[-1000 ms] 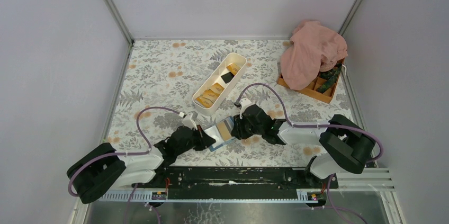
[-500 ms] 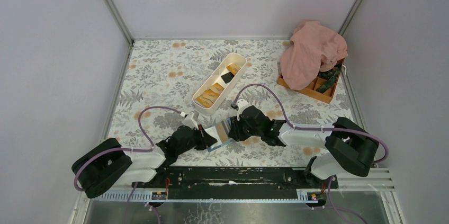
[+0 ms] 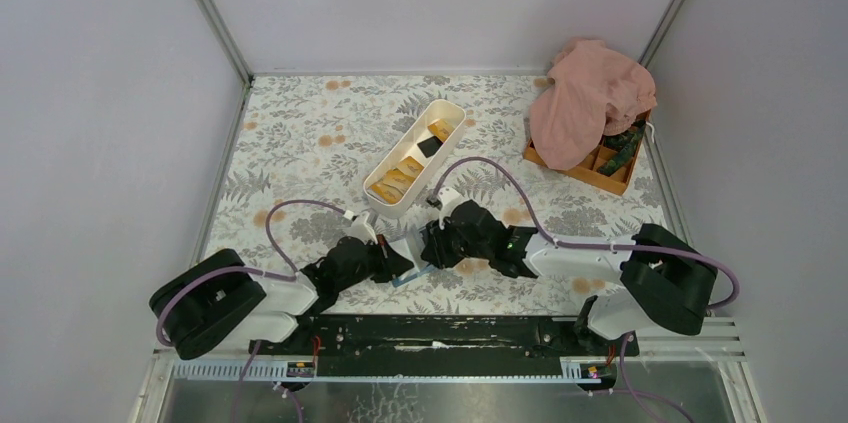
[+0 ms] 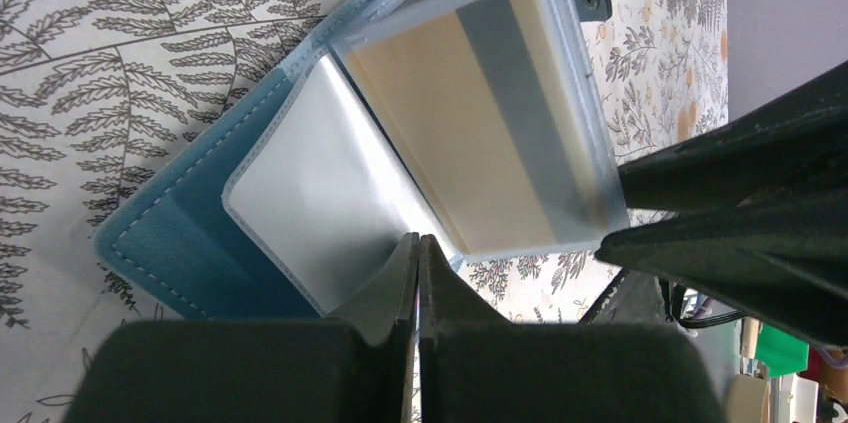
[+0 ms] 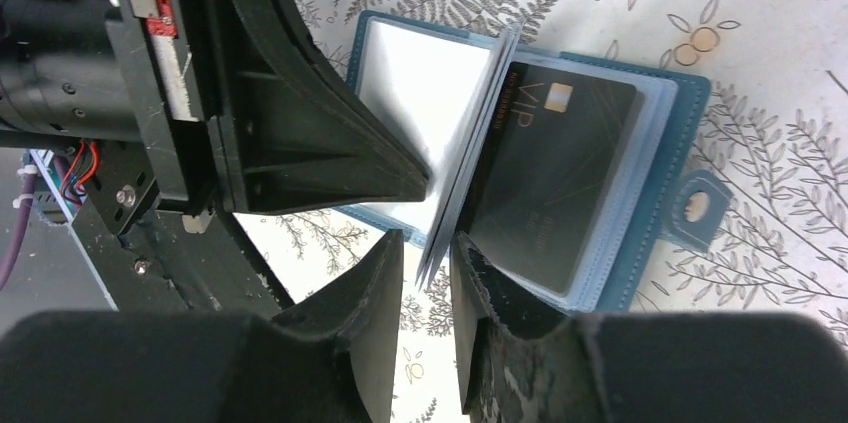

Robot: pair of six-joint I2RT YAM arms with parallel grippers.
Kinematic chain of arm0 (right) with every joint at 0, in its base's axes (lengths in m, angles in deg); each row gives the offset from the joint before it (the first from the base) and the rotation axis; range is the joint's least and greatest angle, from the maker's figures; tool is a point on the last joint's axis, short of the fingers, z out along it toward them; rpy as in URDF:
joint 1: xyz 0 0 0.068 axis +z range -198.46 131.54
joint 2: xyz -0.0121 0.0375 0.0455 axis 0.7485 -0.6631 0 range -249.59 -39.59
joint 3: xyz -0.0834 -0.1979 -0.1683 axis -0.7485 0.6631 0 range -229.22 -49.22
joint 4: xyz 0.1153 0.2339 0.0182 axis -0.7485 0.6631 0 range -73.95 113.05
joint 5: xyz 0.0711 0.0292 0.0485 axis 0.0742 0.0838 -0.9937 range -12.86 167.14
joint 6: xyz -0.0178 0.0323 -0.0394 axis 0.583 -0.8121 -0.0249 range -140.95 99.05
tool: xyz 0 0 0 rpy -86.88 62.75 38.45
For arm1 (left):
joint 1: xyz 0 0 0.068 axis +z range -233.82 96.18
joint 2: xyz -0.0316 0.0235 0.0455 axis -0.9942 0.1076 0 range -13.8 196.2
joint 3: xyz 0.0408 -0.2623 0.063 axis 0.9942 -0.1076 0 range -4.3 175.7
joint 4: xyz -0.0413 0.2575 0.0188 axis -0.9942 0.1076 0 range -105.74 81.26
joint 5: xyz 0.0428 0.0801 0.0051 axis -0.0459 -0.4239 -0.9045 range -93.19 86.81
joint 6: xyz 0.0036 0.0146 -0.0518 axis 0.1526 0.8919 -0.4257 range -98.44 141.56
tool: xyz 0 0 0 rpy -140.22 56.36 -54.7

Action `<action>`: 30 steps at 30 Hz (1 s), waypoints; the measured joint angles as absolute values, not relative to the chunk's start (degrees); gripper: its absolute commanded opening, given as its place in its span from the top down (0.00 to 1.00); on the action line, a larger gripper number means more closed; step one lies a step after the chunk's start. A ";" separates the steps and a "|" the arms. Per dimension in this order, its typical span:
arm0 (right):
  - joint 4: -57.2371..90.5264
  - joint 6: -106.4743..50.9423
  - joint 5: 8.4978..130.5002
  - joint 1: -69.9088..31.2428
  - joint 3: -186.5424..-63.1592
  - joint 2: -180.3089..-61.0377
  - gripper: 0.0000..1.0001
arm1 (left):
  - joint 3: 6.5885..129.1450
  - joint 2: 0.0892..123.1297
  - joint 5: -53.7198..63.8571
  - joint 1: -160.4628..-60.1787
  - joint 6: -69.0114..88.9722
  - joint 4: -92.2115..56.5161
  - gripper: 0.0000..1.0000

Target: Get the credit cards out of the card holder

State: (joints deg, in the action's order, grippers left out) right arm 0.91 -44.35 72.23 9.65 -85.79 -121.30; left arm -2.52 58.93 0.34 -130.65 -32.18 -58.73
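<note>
Small flat blue folding card holder [image 5: 640, 168] lying open on the floral-patterned surface [image 3: 300, 133], between the two arms' fingertips. Left tool [image 4: 417, 258] pinched closed on a clear plastic sleeve [image 4: 320, 213]. Right tool [image 5: 428, 273] narrow, fingers either side of upright sleeve edges, seemingly not yet clamped. Black credit card [image 5: 555, 168] and orange-yellow credit card [image 4: 480, 133] still pocketed

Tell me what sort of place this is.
Probably a robot test cell, not a home: plain grey walls box in a floral-patterned table, with two black arms bolted to a rail at its near edge.
</note>
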 measured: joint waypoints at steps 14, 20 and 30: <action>0.61 -44.39 71.42 12.90 -88.57 -124.12 0.69 | -1.30 43.96 -3.97 -131.70 -32.02 -39.93 1.00; -0.20 -44.57 70.62 13.95 -89.62 -126.59 0.69 | 2.81 14.67 -14.44 -133.99 -33.44 -13.85 0.99; -0.20 -44.39 75.77 15.24 -88.29 -123.23 0.70 | 4.08 18.63 -18.90 -134.06 -34.86 -6.64 0.59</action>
